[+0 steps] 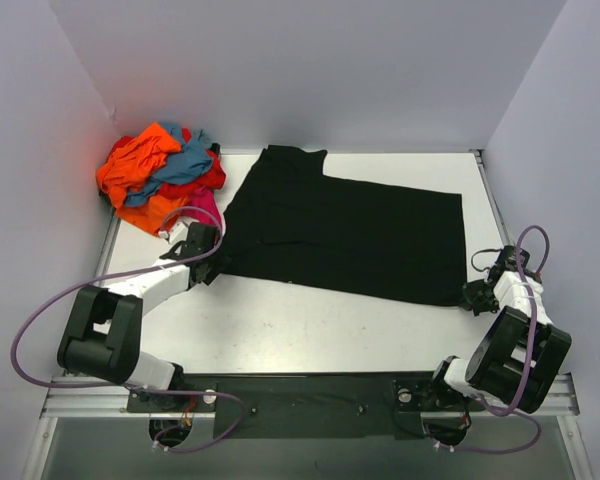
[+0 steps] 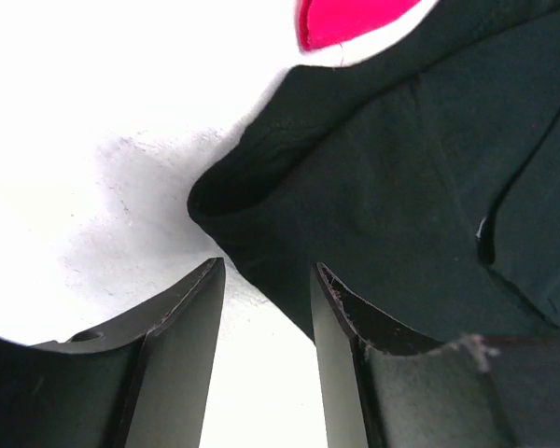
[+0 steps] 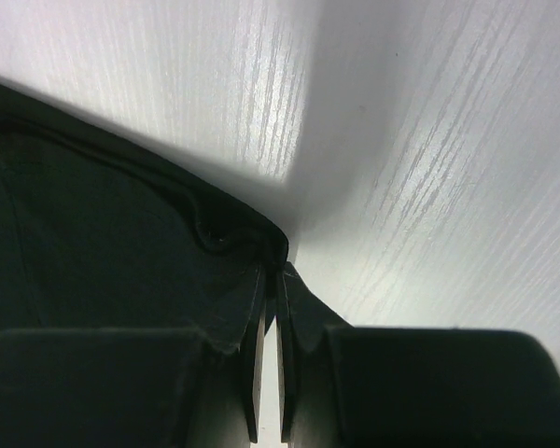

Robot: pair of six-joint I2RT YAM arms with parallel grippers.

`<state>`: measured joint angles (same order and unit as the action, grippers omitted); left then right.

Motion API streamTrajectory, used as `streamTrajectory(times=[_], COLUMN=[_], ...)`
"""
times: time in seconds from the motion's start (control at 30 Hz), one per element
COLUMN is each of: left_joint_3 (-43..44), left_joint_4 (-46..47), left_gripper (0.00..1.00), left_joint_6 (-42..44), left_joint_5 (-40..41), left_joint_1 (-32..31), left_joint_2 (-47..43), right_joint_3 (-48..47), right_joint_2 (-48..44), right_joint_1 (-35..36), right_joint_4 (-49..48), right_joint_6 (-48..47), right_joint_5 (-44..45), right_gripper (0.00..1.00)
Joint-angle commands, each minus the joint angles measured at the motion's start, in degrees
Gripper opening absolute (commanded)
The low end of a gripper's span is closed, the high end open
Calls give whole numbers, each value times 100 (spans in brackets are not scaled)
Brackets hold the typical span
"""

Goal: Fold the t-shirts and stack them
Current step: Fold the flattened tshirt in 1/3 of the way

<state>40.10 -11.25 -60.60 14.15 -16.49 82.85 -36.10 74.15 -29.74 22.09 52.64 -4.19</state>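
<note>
Right end effector [image 3: 271, 280] seemingly pinches black t-shirt [image 3: 93, 233] corner.

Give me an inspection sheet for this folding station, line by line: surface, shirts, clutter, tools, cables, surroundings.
Surface: white table with a faint wood grain.
Job's things: black t-shirt spread flat mid-table; pile of t-shirts in orange, teal-blue, red and magenta, heaped unfolded at the far left corner.
Clutter: nothing seen.
Grippers: left tool open at the black t-shirt's near left corner; right tool shut on its near right corner, with the cloth bunched at the tips.
Cables: left arm's purple cable loops wide off the table's left side; right arm's purple cable arches above its wrist.
Surroundings: plain pale walls on three sides.
</note>
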Motion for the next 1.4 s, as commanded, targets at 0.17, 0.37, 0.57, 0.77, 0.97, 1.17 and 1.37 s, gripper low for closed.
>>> streamTrajectory(times=[0.17, 0.37, 0.57, 0.77, 0.97, 1.17, 1.37], left_joint_3=[244, 253, 122, 94, 883, 1728, 1021], left_joint_4=[-18, 96, 341, 581, -8, -527, -949], left_gripper=[49, 40, 9, 0, 0, 0, 0], left_joint_6=[-198, -295, -418, 56, 320, 672, 427], left_joint_5=[527, 545, 589, 887, 958, 1395, 1785], left_joint_1=[85, 93, 93, 85, 58, -519, -821], left_joint_2=[179, 468, 593, 119, -330, -1006, -1587], right_joint_3=[33, 76, 85, -20, -678, -1462, -698], right_joint_2=[91, 82, 21, -102, -199, -778, -1271], right_joint_1=[-59, -59, -67, -164, -287, -454, -524], right_joint_4=[164, 112, 120, 173, 506, 1017, 973], right_joint_6=[-87, -61, -52, -61, 88, 237, 141], right_joint_5=[-91, -144, -205, -328, -548, -409, -416], right_gripper=[0, 0, 0, 0, 0, 0, 0])
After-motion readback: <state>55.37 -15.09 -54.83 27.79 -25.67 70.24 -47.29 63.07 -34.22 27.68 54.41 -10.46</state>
